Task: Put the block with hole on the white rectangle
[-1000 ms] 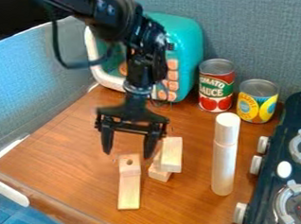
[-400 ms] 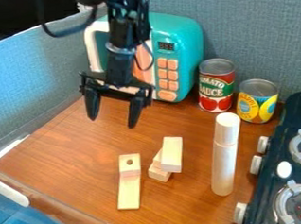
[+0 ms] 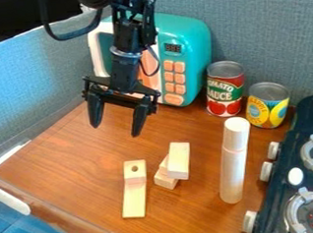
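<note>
The gripper (image 3: 114, 130) hangs open over the back left of the table, in front of the toy microwave, with nothing between its fingers. Below it and nearer the camera lies the block with hole (image 3: 135, 171), on or against the far end of a long pale rectangle (image 3: 134, 201). To their right, a light wooden block (image 3: 178, 160) rests partly over another small block (image 3: 165, 181). The gripper is apart from all the blocks.
A teal toy microwave (image 3: 188, 53) stands behind the gripper. Two cans, one red (image 3: 225, 89) and one yellow (image 3: 268, 105), are at the back right. A white cylinder (image 3: 233, 161) stands upright near the toy stove (image 3: 301, 180).
The gripper has moved up and back to the left, away from the blocks, then sunk very slightly. The blocks lie where they were.
</note>
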